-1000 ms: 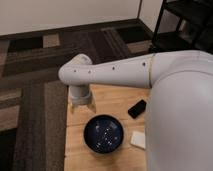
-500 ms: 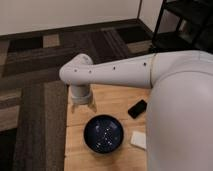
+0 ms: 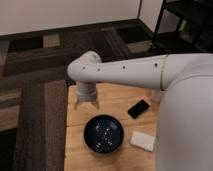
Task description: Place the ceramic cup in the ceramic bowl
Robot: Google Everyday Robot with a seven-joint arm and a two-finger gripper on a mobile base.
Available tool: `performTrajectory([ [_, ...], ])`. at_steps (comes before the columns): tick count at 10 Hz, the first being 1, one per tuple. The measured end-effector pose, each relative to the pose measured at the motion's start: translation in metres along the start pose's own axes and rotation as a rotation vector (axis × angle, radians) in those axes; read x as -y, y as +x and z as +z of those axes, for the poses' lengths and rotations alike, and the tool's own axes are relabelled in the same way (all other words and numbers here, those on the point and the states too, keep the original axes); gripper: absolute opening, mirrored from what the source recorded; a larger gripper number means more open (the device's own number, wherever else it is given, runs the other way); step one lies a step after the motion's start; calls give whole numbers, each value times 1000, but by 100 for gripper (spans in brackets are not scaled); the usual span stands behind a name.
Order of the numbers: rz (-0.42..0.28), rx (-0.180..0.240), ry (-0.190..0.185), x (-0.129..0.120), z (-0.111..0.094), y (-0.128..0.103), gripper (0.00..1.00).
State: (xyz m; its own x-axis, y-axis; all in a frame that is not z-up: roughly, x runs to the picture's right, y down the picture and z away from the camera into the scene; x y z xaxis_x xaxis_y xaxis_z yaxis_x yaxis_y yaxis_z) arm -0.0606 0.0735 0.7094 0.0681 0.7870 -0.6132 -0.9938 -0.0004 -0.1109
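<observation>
Ceramic cup (image 3: pixel 155 96) is, as best you can judge, the small pale shape tucked under the forearm at the right edge of the surface (image 3: pixel 117 97); most of it is hidden, so treat that as a likely reading only. Your hand (image 3: pixel 86 105) hangs wrist-down over the upper left part of the surface, and its two fingers look spread, with bare wood showing between them and nothing pinched or touched. Over the last second the hand and the elbow of the arm (image 3: pixel 125 70) have drifted slightly toward the right of the frame, while everything on the surface has stayed put. That suggests you are in the reaching stage, with no grasp made yet. Just below and right of the hand sits the ceramic bowl (image 3: pixel 103 134), dark and speckled, with nothing in it. Further right lie a black phone (image 3: pixel 138 108) and, lower, a flat white block (image 3: pixel 143 140); do not mistake the block for the cup. The cup is well apart from the hand, on the far side of the phone, so you must cross the surface to reach it.
</observation>
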Motion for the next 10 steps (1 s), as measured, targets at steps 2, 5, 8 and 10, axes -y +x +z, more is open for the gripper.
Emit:
performTrajectory([
  [2, -15, -15, 45, 40, -5, -3, 65],
  [5, -35, -22, 111, 101, -22, -14, 65],
  [8, -37, -17, 122, 109, -26, -16, 65],
  [10, -39, -17, 123, 108, -25, -17, 65],
])
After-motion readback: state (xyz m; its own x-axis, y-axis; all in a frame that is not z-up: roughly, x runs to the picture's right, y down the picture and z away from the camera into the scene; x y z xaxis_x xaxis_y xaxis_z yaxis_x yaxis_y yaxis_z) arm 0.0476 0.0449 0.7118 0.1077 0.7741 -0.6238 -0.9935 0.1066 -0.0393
